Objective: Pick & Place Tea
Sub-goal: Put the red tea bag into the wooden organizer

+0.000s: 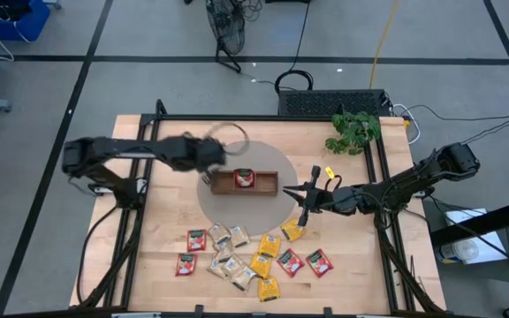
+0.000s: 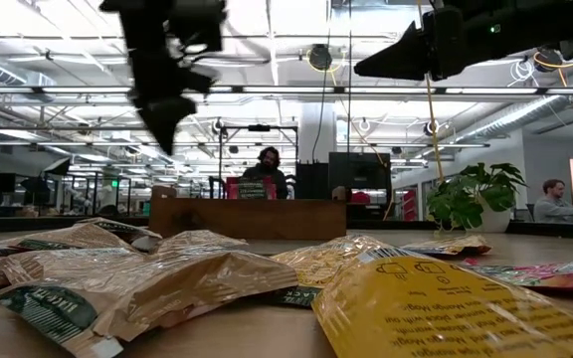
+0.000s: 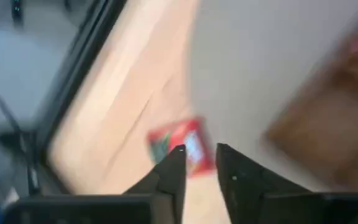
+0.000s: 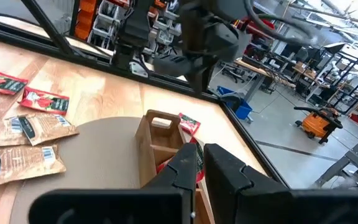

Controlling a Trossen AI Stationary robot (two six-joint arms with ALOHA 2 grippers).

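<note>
Two robot hands hover over a wooden tray as tea sachets wait on the surface

From above, the left hand hangs just off the tray, which holds a red sachet; the tea sachets lie scattered near the surface's front edge, and the right hand, fingers pressed together and empty, sits beside the tray. In the left wrist view, the fingers stand narrowly parted above a blurred red sachet lying on the surface
</note>
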